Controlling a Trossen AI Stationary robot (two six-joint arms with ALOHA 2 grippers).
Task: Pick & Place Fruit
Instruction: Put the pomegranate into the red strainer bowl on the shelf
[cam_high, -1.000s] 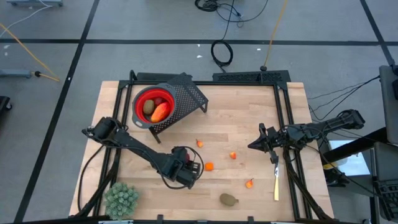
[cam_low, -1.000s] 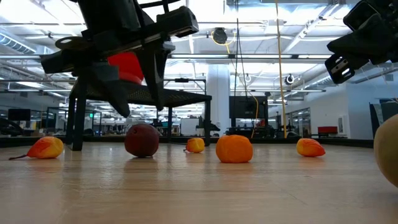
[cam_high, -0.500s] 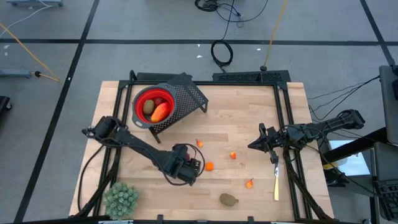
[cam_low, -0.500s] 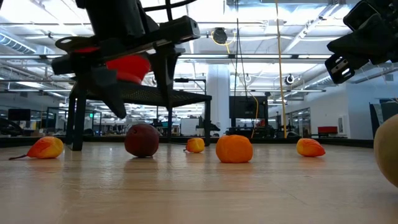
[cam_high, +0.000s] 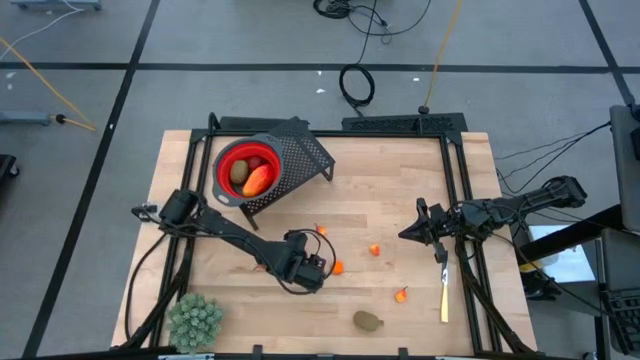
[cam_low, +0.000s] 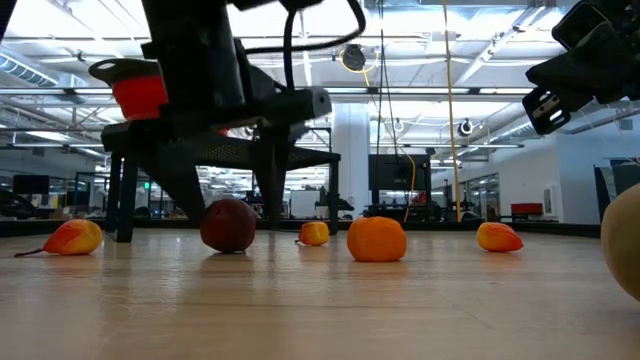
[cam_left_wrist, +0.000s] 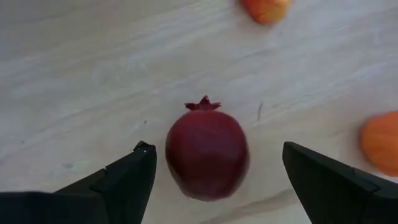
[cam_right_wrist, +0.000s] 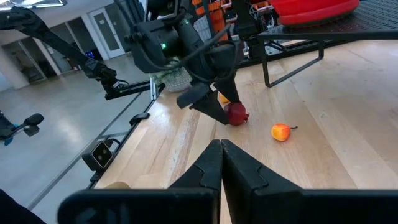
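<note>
A dark red ball with a small crown (cam_left_wrist: 207, 154) rests on the wooden table, also seen in the low view (cam_low: 228, 224). My left gripper (cam_left_wrist: 216, 147) hangs over it, open and pointing steeply down. One finger (cam_left_wrist: 127, 180) stands on each side of the ball, with a gap to it. In the high view my left gripper (cam_high: 308, 268) hides the ball. An orange ball (cam_high: 337, 267) lies just to its right. My right gripper (cam_high: 404, 234) is shut and level at the table's right side.
A red bowl (cam_high: 248, 170) holding fruit sits on a black mesh stand (cam_high: 300, 150) at the far left. Small orange bits (cam_high: 374, 250) (cam_high: 402, 294) (cam_high: 320, 230), a brownish-green oval (cam_high: 368, 320) and a pale yellow stick (cam_high: 444, 292) lie around. A spiky plant (cam_high: 195, 320) stands at the near left.
My left gripper has sunk toward the dark red ball, shifting slightly toward the table's right edge, and has opened wider. Its fingers now stand on either side of the ball. The ball has not moved.
</note>
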